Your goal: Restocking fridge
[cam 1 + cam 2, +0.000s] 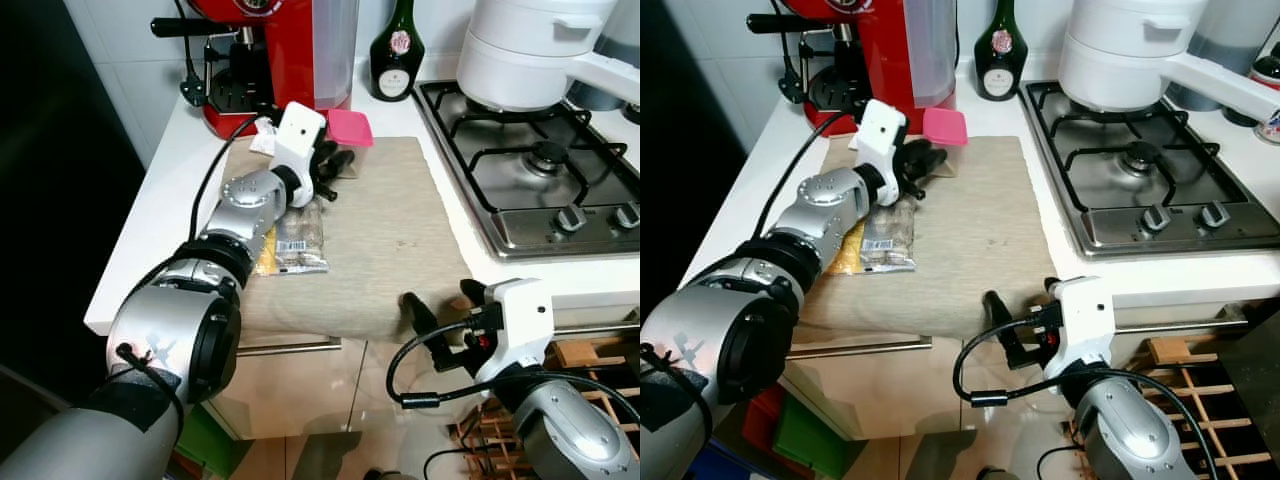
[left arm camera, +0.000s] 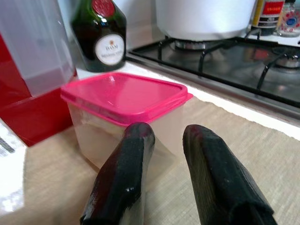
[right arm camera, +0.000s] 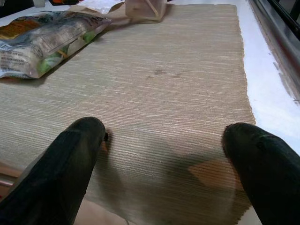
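A clear container with a pink lid point(image 1: 350, 128) stands at the back of a beige mat point(image 1: 400, 230) on the white counter. My left gripper point(image 1: 335, 165) hovers just in front of it. Its fingers point(image 2: 126, 178) are nearly together with nothing between them, a short way from the container point(image 2: 124, 96). A plastic food packet point(image 1: 298, 240) lies on the mat under my left forearm, with a yellow packet point(image 1: 265, 255) beside it. My right gripper point(image 1: 442, 300) is open at the mat's front edge, holding nothing.
A red coffee machine point(image 1: 260, 60) and a dark bottle point(image 1: 397, 45) stand behind the container. A gas hob point(image 1: 540, 160) with a white pot point(image 1: 520, 50) is to the right. Below are cabinet fronts and a wooden rack point(image 1: 590, 360).
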{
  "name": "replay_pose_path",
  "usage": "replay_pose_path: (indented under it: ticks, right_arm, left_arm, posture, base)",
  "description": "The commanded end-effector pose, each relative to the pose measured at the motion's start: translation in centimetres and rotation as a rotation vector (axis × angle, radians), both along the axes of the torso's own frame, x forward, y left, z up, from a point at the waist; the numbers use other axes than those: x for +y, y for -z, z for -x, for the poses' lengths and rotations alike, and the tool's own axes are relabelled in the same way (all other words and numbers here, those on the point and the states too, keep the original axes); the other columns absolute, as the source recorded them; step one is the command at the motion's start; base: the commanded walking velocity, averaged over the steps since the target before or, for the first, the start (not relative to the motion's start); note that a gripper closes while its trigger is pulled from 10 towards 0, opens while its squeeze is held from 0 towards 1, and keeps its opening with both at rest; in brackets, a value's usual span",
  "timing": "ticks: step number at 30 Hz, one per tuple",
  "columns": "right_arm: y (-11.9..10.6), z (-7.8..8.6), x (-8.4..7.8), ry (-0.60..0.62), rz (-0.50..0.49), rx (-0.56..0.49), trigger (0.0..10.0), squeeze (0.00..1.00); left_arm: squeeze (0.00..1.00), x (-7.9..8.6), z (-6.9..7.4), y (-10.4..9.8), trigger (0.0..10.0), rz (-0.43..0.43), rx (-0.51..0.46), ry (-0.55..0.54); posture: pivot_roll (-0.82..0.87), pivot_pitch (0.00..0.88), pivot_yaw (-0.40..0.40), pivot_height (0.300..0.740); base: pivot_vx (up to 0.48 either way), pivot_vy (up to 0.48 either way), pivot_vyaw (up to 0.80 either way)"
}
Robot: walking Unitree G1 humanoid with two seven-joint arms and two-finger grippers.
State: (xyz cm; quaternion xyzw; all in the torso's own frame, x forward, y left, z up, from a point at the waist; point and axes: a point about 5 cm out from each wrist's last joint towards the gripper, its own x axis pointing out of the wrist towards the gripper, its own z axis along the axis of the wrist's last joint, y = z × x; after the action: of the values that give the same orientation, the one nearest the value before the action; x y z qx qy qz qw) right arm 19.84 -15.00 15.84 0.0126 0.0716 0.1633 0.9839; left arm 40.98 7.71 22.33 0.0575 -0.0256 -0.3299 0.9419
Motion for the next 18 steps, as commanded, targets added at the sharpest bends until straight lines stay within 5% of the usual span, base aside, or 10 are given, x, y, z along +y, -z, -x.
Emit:
replay_pose_path:
  ticks: [1,11,18]
  right_arm:
    - [0.9,0.1,0.4,-0.020,-0.011,0.056,10.0,0.00]
    - [1.3,-0.3,0.5,-0.022,0.004,0.073,10.0,0.00]
    - [0.9,-1.6,0.3,-0.005,-0.013,0.025,10.0,0.00]
  left_arm:
    - [0.00,0.1,-0.2,-1.8,10.0,0.016,-0.062,-0.006]
    - [0.00,1.8,0.1,-0.3,10.0,0.027,-0.009,0.042]
    - [0.00,4.4,2.2,2.8,10.0,0.061,0.018,-0.004]
  posture:
    - [-0.37,0.103,0.079,0.740]
    - [-0.35,0.089,0.076,0.740]
    - [-0.30,0.059,0.074,0.740]
  base:
    - [0.000,0.000,0.00]
    - [0.000,0.000,0.00]
    - [0.000,0.000,0.00]
